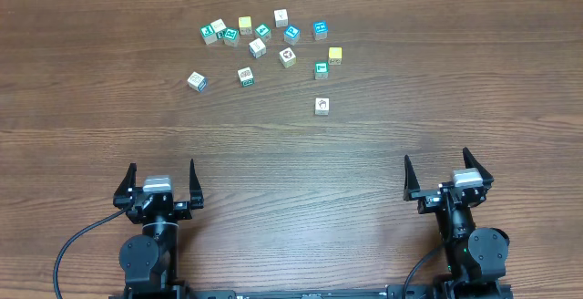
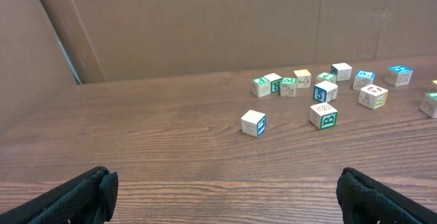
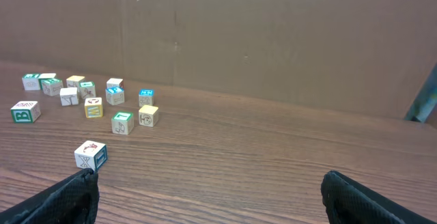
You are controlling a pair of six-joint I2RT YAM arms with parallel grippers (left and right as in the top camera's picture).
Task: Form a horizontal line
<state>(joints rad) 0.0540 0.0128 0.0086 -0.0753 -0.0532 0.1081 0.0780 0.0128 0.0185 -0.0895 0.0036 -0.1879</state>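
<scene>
Several small picture cubes lie scattered at the far middle of the table, none in a straight touching row, so no horizontal line shows. The nearest are a white cube (image 1: 322,105) (image 3: 91,155), a white and blue one (image 1: 197,81) (image 2: 253,123) and a green-sided one (image 1: 245,76) (image 2: 323,115). A loose cluster (image 1: 258,47) lies behind them, with a yellow cube (image 1: 335,55) at its right. My left gripper (image 1: 162,166) (image 2: 224,179) and right gripper (image 1: 437,157) (image 3: 208,177) both stand open and empty near the front edge, far from the cubes.
A brown cardboard wall (image 2: 205,26) runs along the table's far edge behind the cubes. Bare wood (image 1: 291,171) stretches between the grippers and the cubes.
</scene>
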